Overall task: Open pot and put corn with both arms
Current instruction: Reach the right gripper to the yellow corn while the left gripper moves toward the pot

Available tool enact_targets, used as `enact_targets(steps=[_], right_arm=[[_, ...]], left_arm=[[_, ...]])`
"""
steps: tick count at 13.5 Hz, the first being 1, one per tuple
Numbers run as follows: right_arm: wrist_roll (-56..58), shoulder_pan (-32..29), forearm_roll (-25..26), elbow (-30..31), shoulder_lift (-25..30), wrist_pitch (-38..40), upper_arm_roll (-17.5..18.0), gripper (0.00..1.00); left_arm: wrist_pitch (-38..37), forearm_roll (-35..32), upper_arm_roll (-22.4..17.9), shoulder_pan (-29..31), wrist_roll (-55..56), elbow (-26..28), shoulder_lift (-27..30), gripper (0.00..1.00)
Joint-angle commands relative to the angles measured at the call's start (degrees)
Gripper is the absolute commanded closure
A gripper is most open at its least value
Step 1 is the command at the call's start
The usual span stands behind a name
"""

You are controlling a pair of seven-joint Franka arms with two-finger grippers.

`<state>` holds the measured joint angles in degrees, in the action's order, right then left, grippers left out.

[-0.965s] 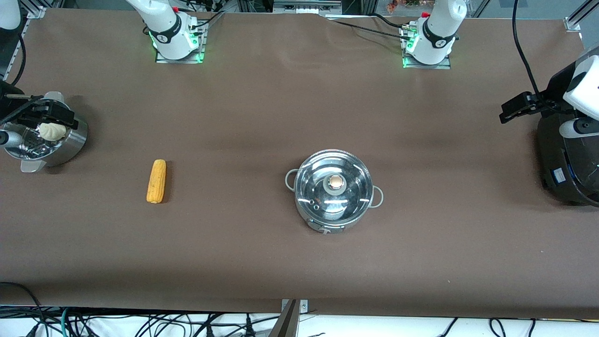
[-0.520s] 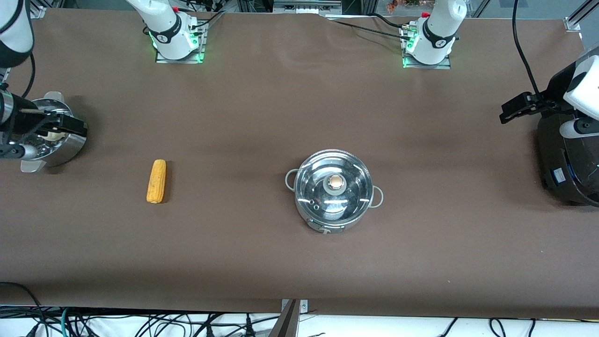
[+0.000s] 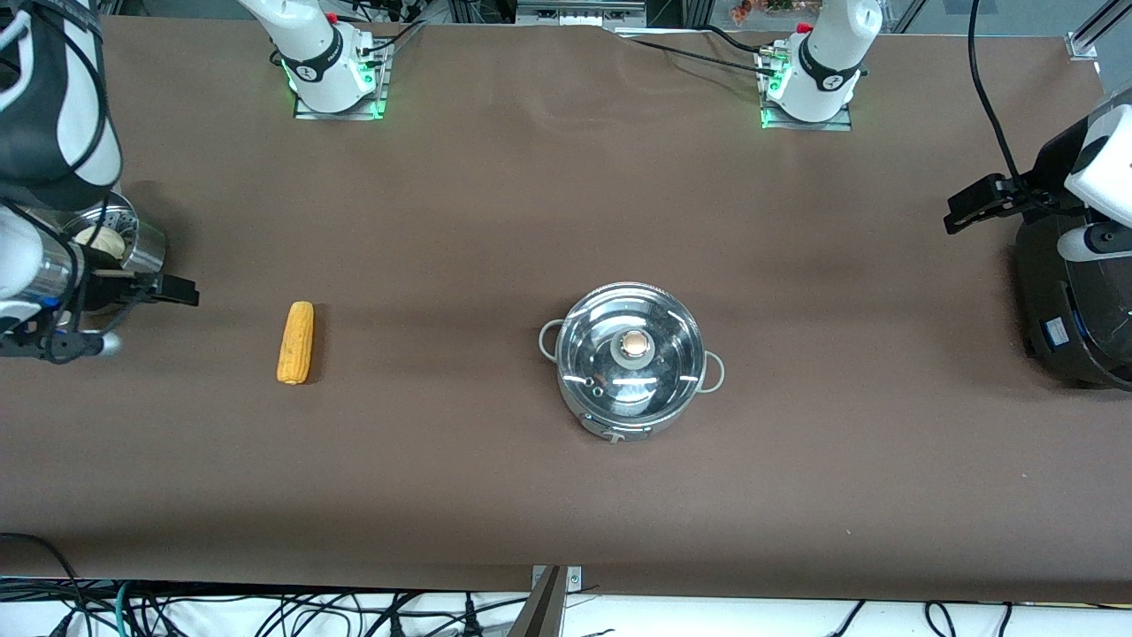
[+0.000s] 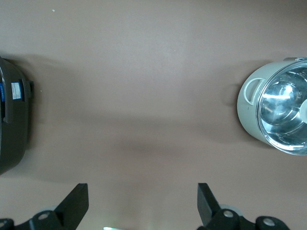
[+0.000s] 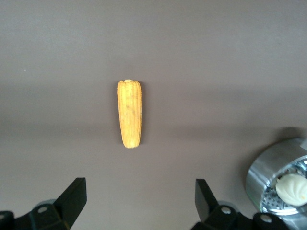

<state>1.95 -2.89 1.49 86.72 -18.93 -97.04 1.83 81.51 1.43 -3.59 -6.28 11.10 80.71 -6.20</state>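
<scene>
The shiny steel pot [image 3: 631,389] stands mid-table, its glass lid with the beige knob [image 3: 634,343] on it. The yellow-orange corn [image 3: 295,342] lies flat toward the right arm's end of the table. My right gripper [image 3: 173,291] hangs open and empty over the table between the steamer basket and the corn. In the right wrist view its fingers [image 5: 139,199] stand wide apart, short of the corn [image 5: 129,113]. My left gripper [image 3: 962,212] waits open and empty over the table beside the black cooker. In the left wrist view [image 4: 143,201] the pot [image 4: 247,110] is well off.
A perforated steel steamer basket [image 3: 146,250] holding a white bun [image 3: 95,236] stands at the right arm's end of the table; it also shows in the right wrist view [image 5: 268,175]. A big black cooker [image 3: 1066,310] stands at the left arm's end.
My right arm has swung from over the steamer basket toward the corn, its gripper now past the basket's rim. The left arm, pot and corn have not moved.
</scene>
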Motion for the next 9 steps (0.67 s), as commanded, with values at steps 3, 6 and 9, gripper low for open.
enact_targets(steps=[3, 6, 9], right_arm=[[-1.0, 0.6, 0.4, 10.6, -0.8, -14.6, 0.3, 0.0], [-0.9, 0.6, 0.4, 18.6, -1.0, -24.6, 0.3, 0.0], [-1.0, 0.8, 0.4, 22.3, -1.7, -29.2, 0.4, 0.0]], left_arm=[[0.0, 0.7, 0.1, 0.1, -1.1, -1.1, -0.5, 0.0], [1.9, 0.1, 0.1, -0.2, -0.9, -0.6, -2.4, 0.0], [1.8, 0.7, 0.1, -0.9, -2.2, 2.2, -3.7, 0.0]])
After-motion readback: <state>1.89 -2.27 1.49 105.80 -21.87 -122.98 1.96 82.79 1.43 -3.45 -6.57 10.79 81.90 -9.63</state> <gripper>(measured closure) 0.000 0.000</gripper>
